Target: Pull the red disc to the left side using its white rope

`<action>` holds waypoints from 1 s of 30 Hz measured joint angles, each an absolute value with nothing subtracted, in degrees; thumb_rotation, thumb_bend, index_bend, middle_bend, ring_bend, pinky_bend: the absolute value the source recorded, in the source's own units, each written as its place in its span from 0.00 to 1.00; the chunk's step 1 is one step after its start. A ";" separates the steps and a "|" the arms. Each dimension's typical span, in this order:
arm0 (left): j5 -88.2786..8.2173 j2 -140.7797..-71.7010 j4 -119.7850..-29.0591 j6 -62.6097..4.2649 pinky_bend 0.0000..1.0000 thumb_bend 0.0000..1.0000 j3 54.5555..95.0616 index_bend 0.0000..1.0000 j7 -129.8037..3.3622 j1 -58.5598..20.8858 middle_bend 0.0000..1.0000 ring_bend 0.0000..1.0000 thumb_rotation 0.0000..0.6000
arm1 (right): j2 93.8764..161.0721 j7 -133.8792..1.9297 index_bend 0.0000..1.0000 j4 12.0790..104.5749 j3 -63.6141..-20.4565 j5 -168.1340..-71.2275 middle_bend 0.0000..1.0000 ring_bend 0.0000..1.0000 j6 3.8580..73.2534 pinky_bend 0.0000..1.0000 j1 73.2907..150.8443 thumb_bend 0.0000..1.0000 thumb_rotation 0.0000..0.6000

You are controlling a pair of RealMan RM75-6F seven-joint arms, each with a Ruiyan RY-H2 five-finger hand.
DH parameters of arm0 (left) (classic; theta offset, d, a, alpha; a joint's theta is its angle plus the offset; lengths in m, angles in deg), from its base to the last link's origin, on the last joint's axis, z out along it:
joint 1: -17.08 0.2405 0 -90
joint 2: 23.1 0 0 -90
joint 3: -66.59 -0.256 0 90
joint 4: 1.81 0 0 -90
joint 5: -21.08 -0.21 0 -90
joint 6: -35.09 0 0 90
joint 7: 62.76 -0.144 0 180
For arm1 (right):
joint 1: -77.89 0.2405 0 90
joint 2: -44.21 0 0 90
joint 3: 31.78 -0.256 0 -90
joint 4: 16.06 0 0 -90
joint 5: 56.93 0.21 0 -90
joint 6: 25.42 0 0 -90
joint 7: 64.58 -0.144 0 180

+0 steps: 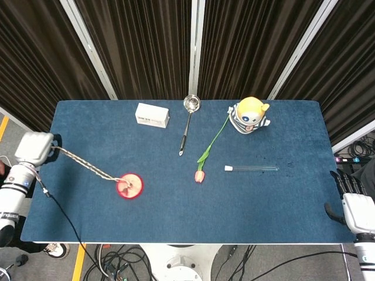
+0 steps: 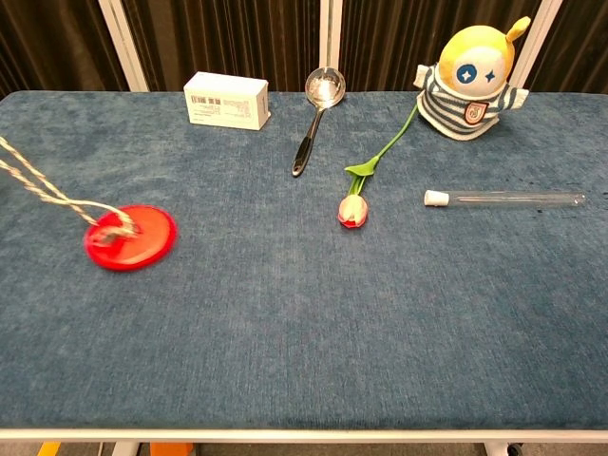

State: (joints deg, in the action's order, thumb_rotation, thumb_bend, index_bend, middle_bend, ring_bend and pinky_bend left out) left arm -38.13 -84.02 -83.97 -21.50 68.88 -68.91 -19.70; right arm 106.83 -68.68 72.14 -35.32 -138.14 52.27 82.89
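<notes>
Red disc (image 1: 129, 186) sits on the left part of the blue table (image 1: 275, 199), out in front of the white box (image 1: 152, 115) and well apart from the tulip (image 1: 205, 158) to its right. White rope (image 1: 88, 167) runs from the disc's middle up and away to the left, stretched in a straight line, and ends at the left hand (image 1: 34, 147). That hand is off the table's left edge, beyond the cloth, with the rope going in under it; it looks closed around the rope's end, though its fingers are hidden from the head view. So the disc lies to the right of the hand and nearer the front edge, joined to it only by the rope. Over on the far right, the right hand (image 1: 354, 202) hangs off the table's right edge, dark fingers spread and holding nothing. Ladle (image 1: 187, 123), plush toy (image 1: 250, 115) and test tube (image 1: 252, 168) lie toward the back and right.
</notes>
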 measured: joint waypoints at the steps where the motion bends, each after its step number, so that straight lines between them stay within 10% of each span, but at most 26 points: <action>1: -37.56 -84.40 -83.38 -22.60 0.60 0.59 69.47 0.75 -69.87 -19.44 0.91 0.67 1.00 | 106.88 -68.76 0.00 72.06 -35.31 -138.10 0.00 0.00 52.20 0.00 82.91 0.28 1.00; 18: -32.62 -87.20 -83.84 -34.01 0.60 0.59 76.51 0.75 -79.15 -16.54 0.90 0.67 1.00 | 107.41 -69.39 0.00 71.08 -35.15 -137.91 0.00 0.00 52.02 0.00 82.92 0.28 1.00; 30: -52.18 -87.22 -96.68 -36.02 0.60 0.60 74.81 0.75 -69.71 -14.15 0.89 0.65 1.00 | 107.55 -69.19 0.00 71.20 -35.04 -137.99 0.00 0.00 51.98 0.00 83.01 0.28 1.00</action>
State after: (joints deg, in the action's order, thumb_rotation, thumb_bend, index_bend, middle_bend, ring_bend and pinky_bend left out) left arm -52.18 -87.22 -96.68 -36.02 74.81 -69.71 -14.15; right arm 107.55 -69.19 71.20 -35.04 -137.99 51.98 83.01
